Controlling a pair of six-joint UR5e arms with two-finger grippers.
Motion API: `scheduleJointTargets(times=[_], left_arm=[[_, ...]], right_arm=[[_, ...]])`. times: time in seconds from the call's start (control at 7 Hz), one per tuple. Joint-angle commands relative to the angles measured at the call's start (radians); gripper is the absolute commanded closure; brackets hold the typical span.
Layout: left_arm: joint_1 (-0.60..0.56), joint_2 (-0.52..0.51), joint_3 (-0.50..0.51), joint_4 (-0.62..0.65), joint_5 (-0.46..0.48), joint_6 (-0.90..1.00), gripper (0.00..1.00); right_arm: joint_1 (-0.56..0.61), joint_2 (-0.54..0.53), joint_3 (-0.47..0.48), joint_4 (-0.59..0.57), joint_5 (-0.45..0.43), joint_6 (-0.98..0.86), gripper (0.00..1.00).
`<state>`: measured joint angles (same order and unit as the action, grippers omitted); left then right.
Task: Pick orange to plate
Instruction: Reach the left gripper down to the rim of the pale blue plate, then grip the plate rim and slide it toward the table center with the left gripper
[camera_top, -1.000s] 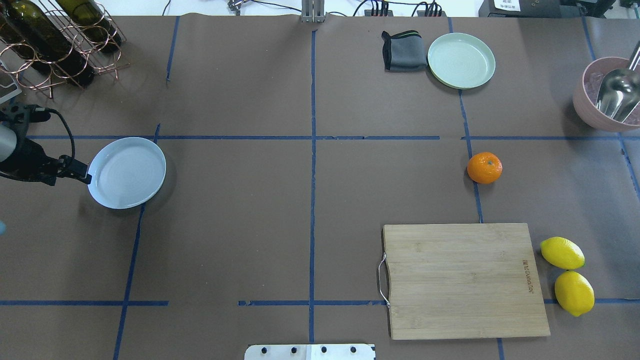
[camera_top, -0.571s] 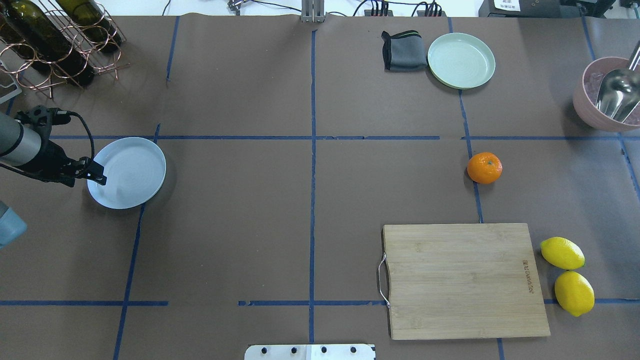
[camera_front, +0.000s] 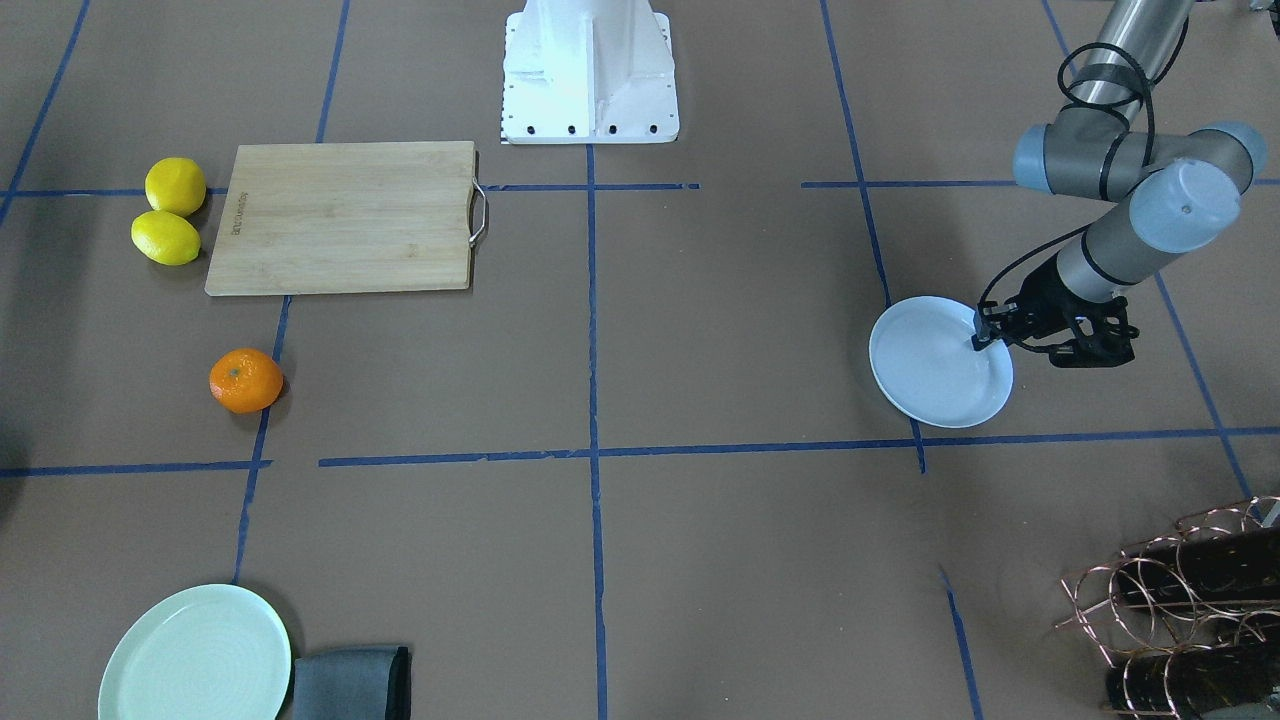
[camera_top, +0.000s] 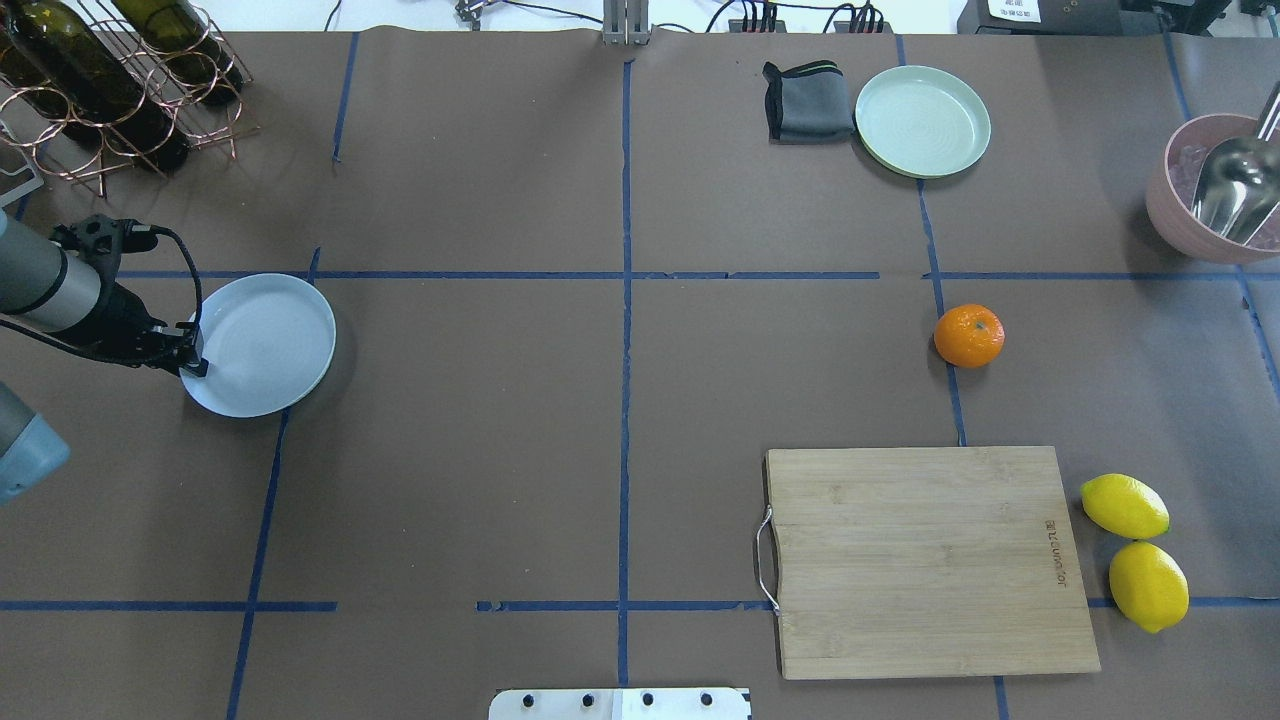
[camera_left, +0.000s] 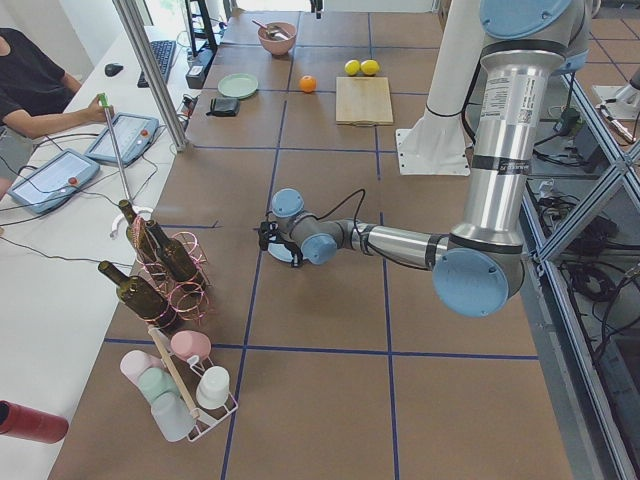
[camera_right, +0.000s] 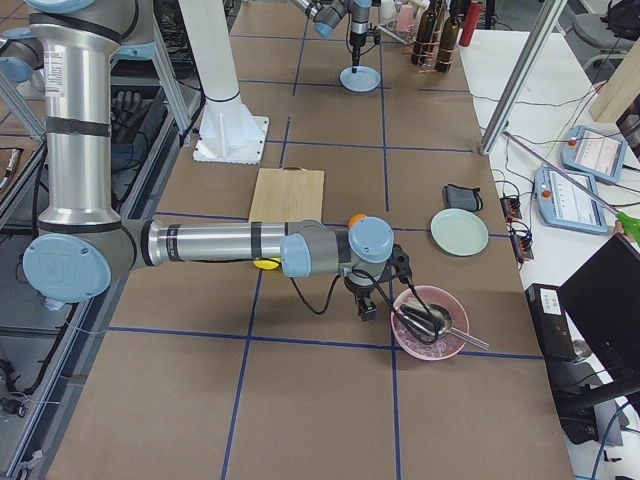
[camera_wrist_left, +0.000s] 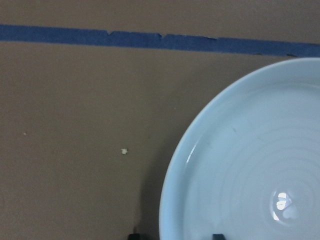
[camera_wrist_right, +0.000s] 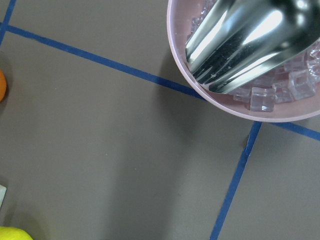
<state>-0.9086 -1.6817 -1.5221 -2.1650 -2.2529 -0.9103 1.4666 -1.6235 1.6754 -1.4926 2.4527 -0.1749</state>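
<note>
The orange (camera_top: 969, 335) rests on the brown table right of centre, seen also at left in the front view (camera_front: 245, 380), with nothing touching it. The white plate (camera_top: 265, 340) lies far off on the left side. My left gripper (camera_top: 193, 364) is low at the plate's left rim (camera_front: 982, 338). In the left wrist view its two fingertips stand apart, one outside the rim and one inside the plate (camera_wrist_left: 250, 165), so it is open. My right gripper (camera_right: 365, 310) shows only in the right side view, beside the pink bowl; it is open.
A wooden cutting board (camera_top: 925, 560) lies near the orange, with two lemons (camera_top: 1125, 506) to its right. A pale green plate (camera_top: 922, 120) and a grey cloth (camera_top: 808, 100) sit at the back. A pink bowl (camera_top: 1165, 215) holds ice and a scoop. A bottle rack (camera_top: 110, 80) stands at back left.
My left gripper has moved right from beside the plate onto its left rim. The plate has shifted slightly to the right. The orange has not moved.
</note>
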Motion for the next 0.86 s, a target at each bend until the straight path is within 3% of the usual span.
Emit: scheduleJointTargets(times=[0.0, 0.14, 0.43, 0.57, 0.71], left_arm=[[0.001, -0.013, -0.091, 0.001, -0.042, -0.037, 1.00], [0.001, -0.121, -0.099, 0.001, -0.103, -0.162, 1.00], [0.089, -0.306, -0.089, 0.001, -0.102, -0.414, 1.00], [0.173, -0.370, -0.067, 0.002, -0.071, -0.486, 1.00], [0.265, -0.466, -0.008, 0.007, 0.053, -0.534, 1.00]], right_arm=[[0.000, 0.001, 0.000, 0.002, -0.001, 0.000, 0.00], [0.000, 0.002, 0.000, 0.002, 0.000, 0.000, 0.00], [-0.024, 0.010, 0.003, 0.006, 0.002, 0.002, 0.00], [-0.037, 0.016, 0.006, 0.008, 0.002, 0.033, 0.00], [-0.049, 0.022, 0.006, 0.008, 0.002, 0.047, 0.00]])
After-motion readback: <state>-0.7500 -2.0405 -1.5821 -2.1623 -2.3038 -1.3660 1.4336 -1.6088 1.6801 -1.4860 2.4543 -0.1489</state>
